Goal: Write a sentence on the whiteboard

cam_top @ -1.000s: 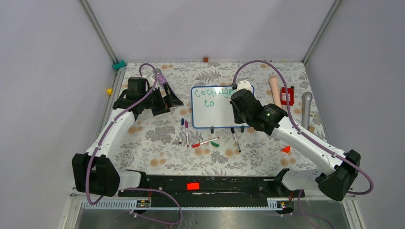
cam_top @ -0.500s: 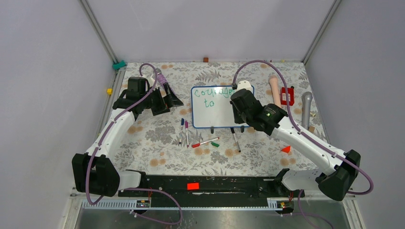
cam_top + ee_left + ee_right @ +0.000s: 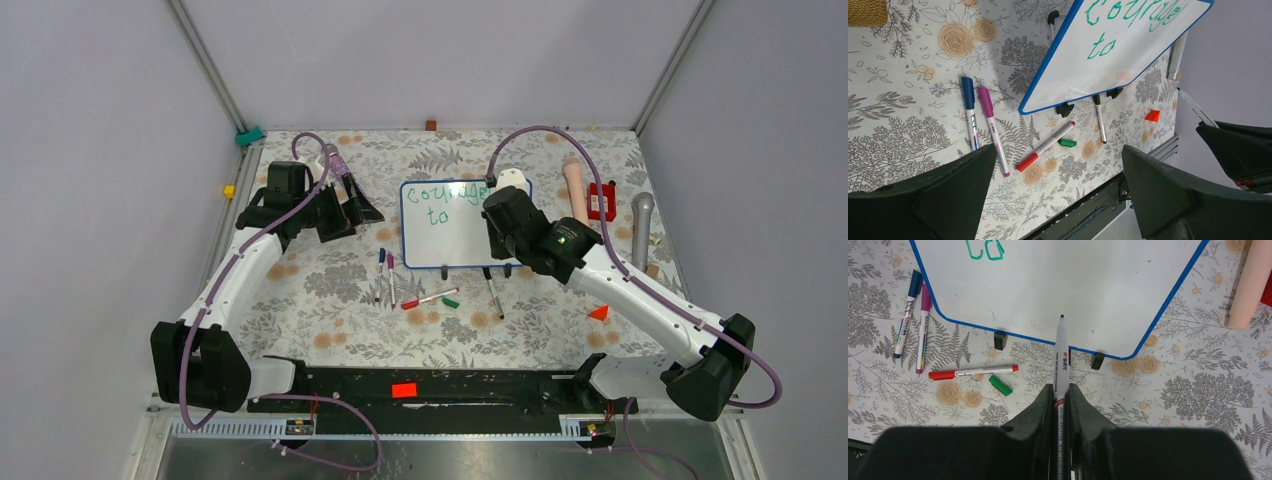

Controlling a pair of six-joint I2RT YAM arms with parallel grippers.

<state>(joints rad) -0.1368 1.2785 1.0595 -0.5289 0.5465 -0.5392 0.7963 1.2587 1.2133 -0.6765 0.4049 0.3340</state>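
Floral desk [image 3: 330, 310] holds whiteboard [image 3: 455, 240], centre-back. Left jaws released wide, well left of board. Right jaws clenched on marker [image 3: 1061, 347], green tip over board's blank lower part. Sentence [image 3: 445, 200] reads "courage to", top left. Loose pens [image 3: 410, 290] near board's front edge.

Plain grey walls [image 3: 420, 60], floral-print table [image 3: 330, 300], prob. alu frame posts [image 3: 207, 65].

whiteboard [image 3: 1088, 290]: glossy | marker [image 3: 1062, 350]: smooth plastic | right gripper [image 3: 1061, 388]: matt black plastic
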